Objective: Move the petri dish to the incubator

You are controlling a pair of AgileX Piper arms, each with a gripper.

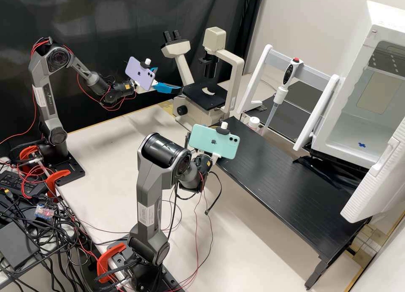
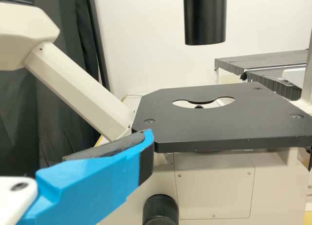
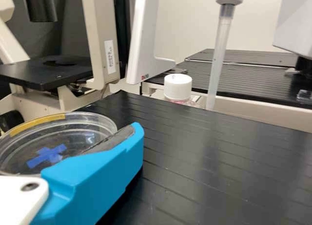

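My left claw [image 1: 168,79], spread and empty, points toward the microscope [image 1: 193,111]; next, the petri dish [image 3: 48,149] sits right at my right claw [image 1: 215,157], which is wide open, though whether it grips the dish I can't tell; rightmost, the incubator [image 1: 366,52]

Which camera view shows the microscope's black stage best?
The left wrist view: the black stage is close there, its opening and screws clear. The high view shows it smaller, from above, opening visible; the right wrist view, part of it at a shallow slant.
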